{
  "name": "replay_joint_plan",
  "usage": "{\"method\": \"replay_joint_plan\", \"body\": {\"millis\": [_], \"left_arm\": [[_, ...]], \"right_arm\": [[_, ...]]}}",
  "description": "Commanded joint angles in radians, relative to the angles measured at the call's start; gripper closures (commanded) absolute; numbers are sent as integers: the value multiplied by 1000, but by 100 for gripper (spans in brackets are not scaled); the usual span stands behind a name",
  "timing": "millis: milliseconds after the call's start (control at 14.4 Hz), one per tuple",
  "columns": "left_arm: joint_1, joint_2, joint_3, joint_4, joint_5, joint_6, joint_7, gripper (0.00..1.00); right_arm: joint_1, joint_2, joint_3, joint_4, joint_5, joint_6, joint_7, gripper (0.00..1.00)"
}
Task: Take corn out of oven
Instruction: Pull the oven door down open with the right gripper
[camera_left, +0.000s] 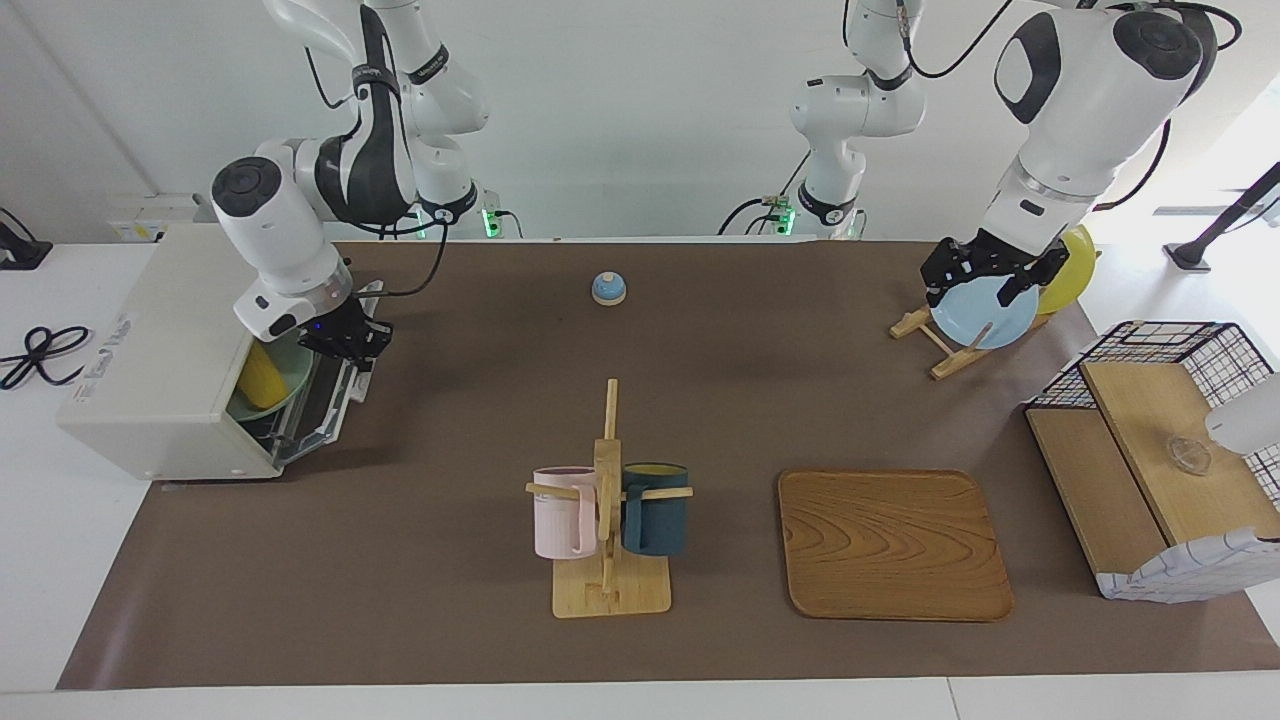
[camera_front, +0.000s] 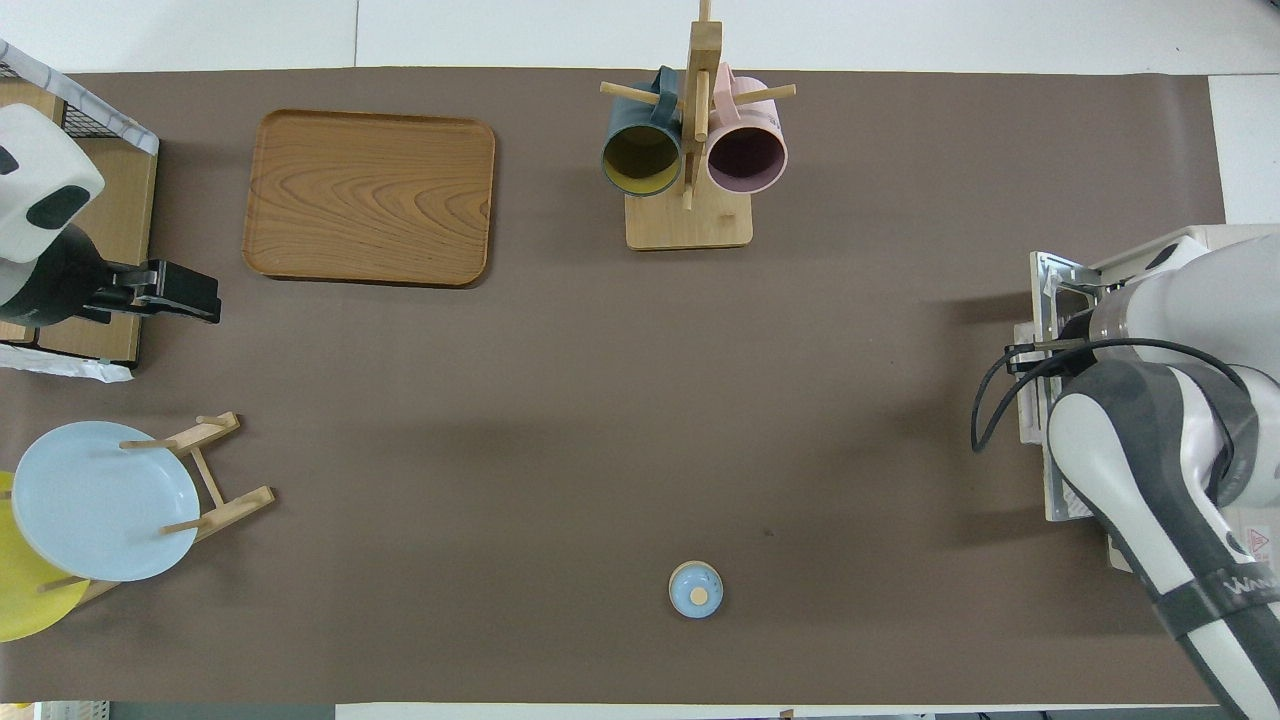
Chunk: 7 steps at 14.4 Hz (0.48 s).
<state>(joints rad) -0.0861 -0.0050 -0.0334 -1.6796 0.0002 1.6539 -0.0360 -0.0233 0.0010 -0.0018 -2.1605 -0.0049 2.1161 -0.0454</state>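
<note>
Oven (camera_left: 150, 370): door partly down.
Corn (camera_left: 262, 376): inside, in a green dish, not yet taken.
Right hand (camera_left: 345, 335): clamped on the door handle.
Left hand (camera_left: 985, 270): wide, waits by wire basket.
Left to do: finish opening, lift corn out.

One high camera faces the robots across the table; another looks steeply down from above them. Both share the brown mat (camera_left: 480, 560).

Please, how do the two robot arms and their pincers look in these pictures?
Both arms are glossy white with rounded joints and dark grey or black bands. The right pincer and left pincer are black, blocky mechanisms on white wrists. Black cables loop along both arms. The right wrist shows a small blue light; green lights glow at the bases.
</note>
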Motion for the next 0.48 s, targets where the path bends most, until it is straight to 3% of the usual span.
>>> {"method": "replay_joint_plan", "body": {"millis": [0, 415], "left_arm": [[8, -21, 0, -18, -12, 6, 5, 0], [8, -21, 0, -17, -12, 6, 5, 0]], "right_arm": [[-3, 45, -15, -5, -18, 77, 19, 100], [25, 102, -15, -18, -18, 154, 35, 100]]}}
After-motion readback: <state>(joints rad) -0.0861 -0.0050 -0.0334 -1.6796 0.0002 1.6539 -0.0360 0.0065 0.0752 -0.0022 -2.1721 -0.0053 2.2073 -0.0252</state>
